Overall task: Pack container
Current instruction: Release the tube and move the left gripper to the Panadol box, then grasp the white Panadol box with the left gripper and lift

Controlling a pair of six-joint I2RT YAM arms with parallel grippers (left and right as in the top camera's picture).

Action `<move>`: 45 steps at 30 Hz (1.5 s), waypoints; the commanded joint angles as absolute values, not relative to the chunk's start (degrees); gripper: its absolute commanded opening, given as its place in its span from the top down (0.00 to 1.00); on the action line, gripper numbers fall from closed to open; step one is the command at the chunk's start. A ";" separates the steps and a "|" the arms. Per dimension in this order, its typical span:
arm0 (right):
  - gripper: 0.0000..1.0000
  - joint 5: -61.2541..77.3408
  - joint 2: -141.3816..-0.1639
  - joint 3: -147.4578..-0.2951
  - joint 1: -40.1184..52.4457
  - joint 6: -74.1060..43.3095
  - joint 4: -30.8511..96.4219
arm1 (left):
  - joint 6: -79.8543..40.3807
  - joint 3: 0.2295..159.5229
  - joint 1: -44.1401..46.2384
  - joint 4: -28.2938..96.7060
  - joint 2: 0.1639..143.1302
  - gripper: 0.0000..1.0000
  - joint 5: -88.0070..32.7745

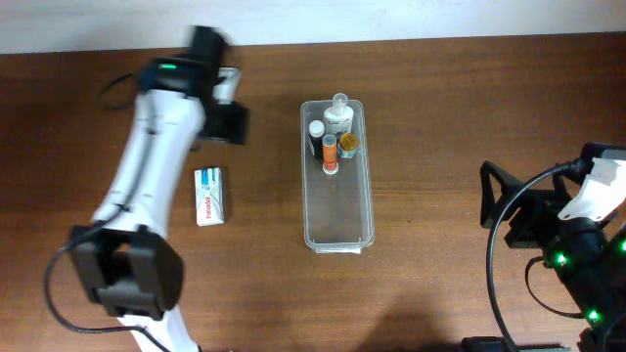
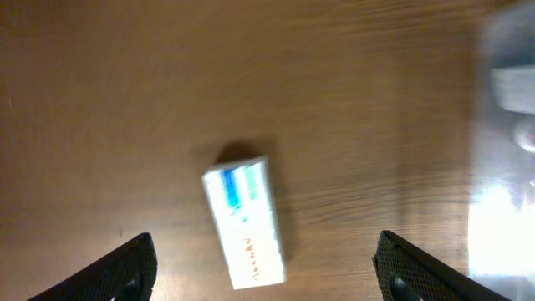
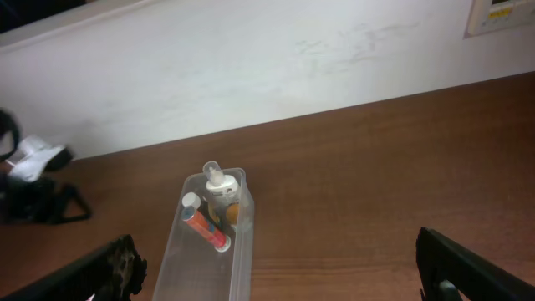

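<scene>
We find the container (image 1: 337, 207) about the middle of the table (image 1: 440, 117), its long sides running from the far edge toward the near edge. It is partly packed. A pump bottle (image 1: 339, 117), an orange tube (image 1: 331, 153) and a couple of smaller items crowd its far end, and the near half is bare. We judge it thin, stiff, clear plastic, light for its length and slick to the touch. Its load sits off-centre, so it would likely tip toward the far end if lifted from the near one. If it has to be moved or steadied, we would pinch a long wall just under the rim, close to the loaded end, or simply push it flat along the table. The left gripper (image 2: 265, 244) hangs released just left of the container, jaws wide with nothing between them. A small white box (image 1: 209, 196) lies flat on the table below it, well apart from the container on the left (probably the next thing to go in, though that is our guess). The right gripper (image 3: 276, 255) waits by the near right corner, also spread wide and empty, looking across at the container.
</scene>
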State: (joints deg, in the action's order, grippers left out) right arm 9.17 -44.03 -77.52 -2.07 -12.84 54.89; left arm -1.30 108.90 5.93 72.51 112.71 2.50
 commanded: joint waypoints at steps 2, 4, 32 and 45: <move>0.02 9.69 -44.03 -77.91 -2.37 -12.27 54.70 | -3.46 102.98 -0.23 73.14 112.25 0.16 -6.63; 0.02 9.69 -44.03 -77.91 -2.37 -12.27 54.70 | -3.46 99.42 -1.21 72.36 112.68 0.16 -6.66; 0.01 9.69 -44.03 -77.91 -2.37 -12.27 54.70 | -6.83 75.83 1.78 51.00 115.46 0.24 -0.73; 0.02 9.69 -44.03 -77.91 -2.37 -12.27 54.70 | -6.81 80.42 2.55 54.81 116.09 0.47 -0.84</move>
